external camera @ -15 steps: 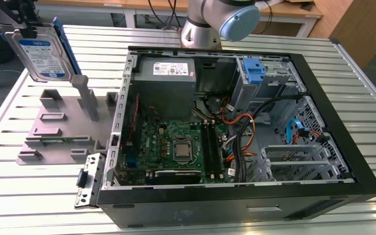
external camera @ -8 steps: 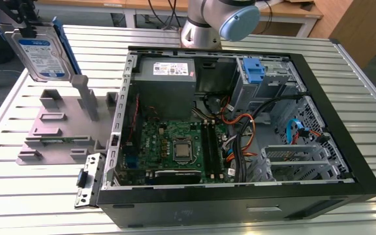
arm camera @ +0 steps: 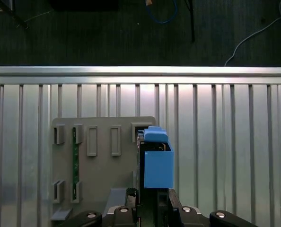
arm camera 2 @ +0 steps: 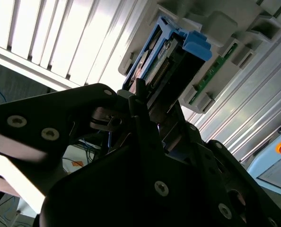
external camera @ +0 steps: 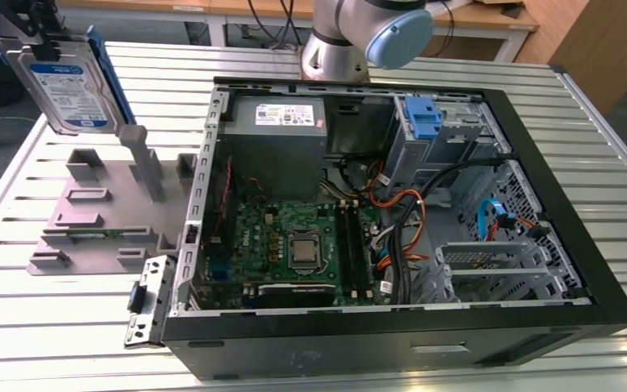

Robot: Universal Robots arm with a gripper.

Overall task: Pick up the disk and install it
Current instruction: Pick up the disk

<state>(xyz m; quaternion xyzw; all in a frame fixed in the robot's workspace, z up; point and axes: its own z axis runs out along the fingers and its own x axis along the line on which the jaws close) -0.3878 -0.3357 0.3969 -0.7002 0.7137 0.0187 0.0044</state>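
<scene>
The hand (external camera: 43,34) grips the disk (external camera: 68,86) by its upper edge. The disk hangs upright directly beneath it, apparently clear of the grey holder (external camera: 107,212) on the counter (external camera: 42,343). Held on edge, it probably suits sliding into the open computer case (external camera: 401,204).

At twelve o'clock in the exterior view, the arm (external camera: 333,49) is a smooth silver-grey tube, round in section. A pale blue domed cap (external camera: 398,37) closes the joint at its two o'clock side. In the second wrist view the gripper (arm camera 2: 154,109) is matt black, built of angular plates with rounded edges and dotted with silver round-headed screws (arm camera 2: 160,187). The first wrist view shows the same black plates with a row of silver screw heads.
</scene>
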